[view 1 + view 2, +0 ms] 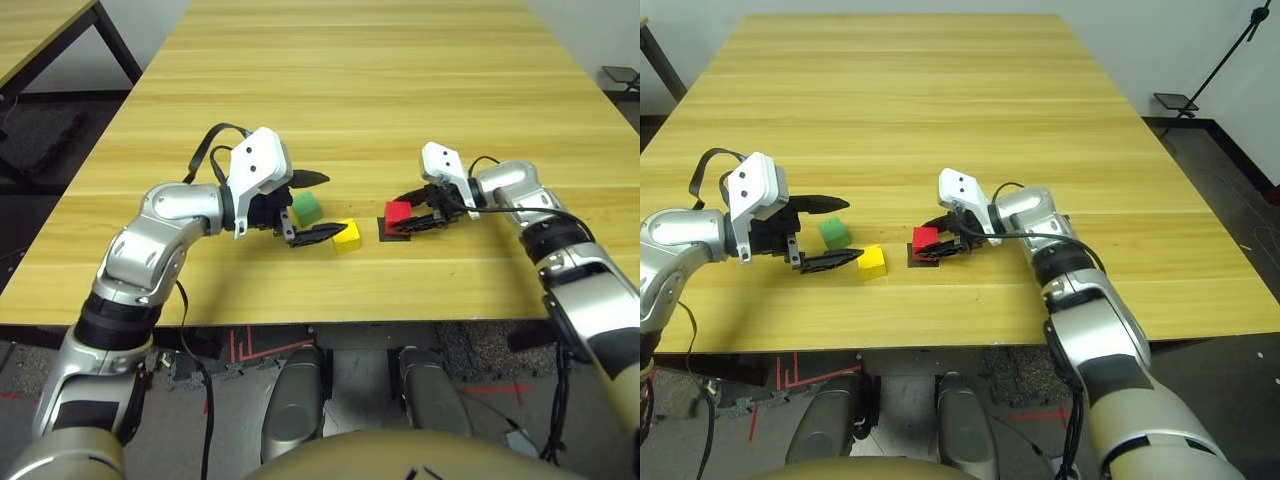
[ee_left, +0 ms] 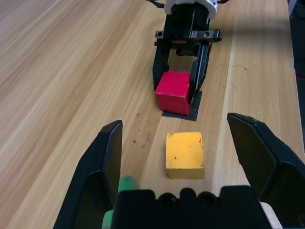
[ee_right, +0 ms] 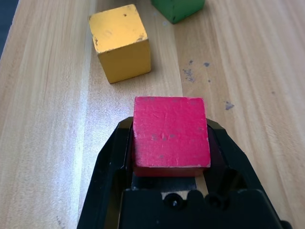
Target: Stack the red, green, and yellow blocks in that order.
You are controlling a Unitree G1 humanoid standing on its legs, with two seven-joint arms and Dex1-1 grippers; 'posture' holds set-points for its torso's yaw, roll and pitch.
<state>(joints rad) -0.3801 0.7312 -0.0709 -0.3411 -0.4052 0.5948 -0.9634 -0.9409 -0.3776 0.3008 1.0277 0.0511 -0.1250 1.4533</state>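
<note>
We've got the right gripper (image 1: 412, 222) clamped shut on the red block (image 1: 397, 216), sitting over the black mark (image 2: 181, 110) at table centre. Yellow block (image 1: 346, 235) waits just at its nine o'clock, green block (image 1: 306, 208) beyond, between our left gripper's (image 1: 318, 207) wide, empty jaws. We should set red flat and square before letting go.

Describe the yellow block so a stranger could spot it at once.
On the wooden table, look near the front edge, between the two grippers. The yellow block sits beside the green block, left of the red block. It alone is yellow.
</note>
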